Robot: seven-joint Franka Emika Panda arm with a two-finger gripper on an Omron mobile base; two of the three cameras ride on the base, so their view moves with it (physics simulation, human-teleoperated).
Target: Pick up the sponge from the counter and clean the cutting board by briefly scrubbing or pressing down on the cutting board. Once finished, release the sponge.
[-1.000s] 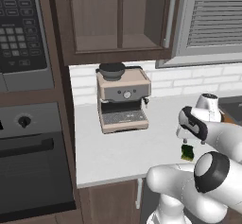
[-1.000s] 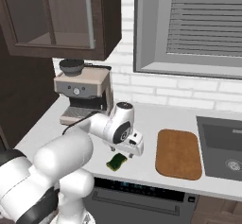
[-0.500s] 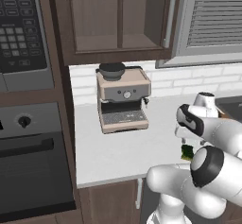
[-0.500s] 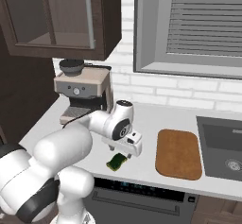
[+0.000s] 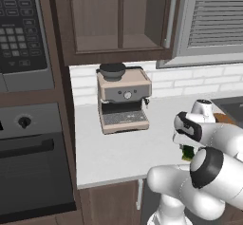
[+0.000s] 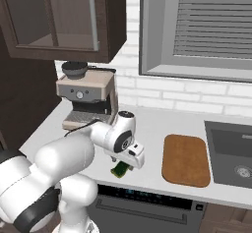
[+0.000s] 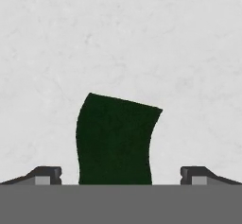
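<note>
Pale, faintly mottled stone bench (image 7: 142, 38), smooth and matt. Dark green matt sponge (image 7: 116, 140). Reddish-brown wooden cutting board (image 6: 186, 159), satin. Beige-and-grey coffee machine (image 5: 123, 103).

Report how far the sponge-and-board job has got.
Done: the open gripper is lined up over the sponge, one fingertip on each side. In hand: the grasp; the sponge lies ungripped on the counter. Left: lifting it, scrubbing the cutting board, which sits bare to the right, then releasing.
</note>
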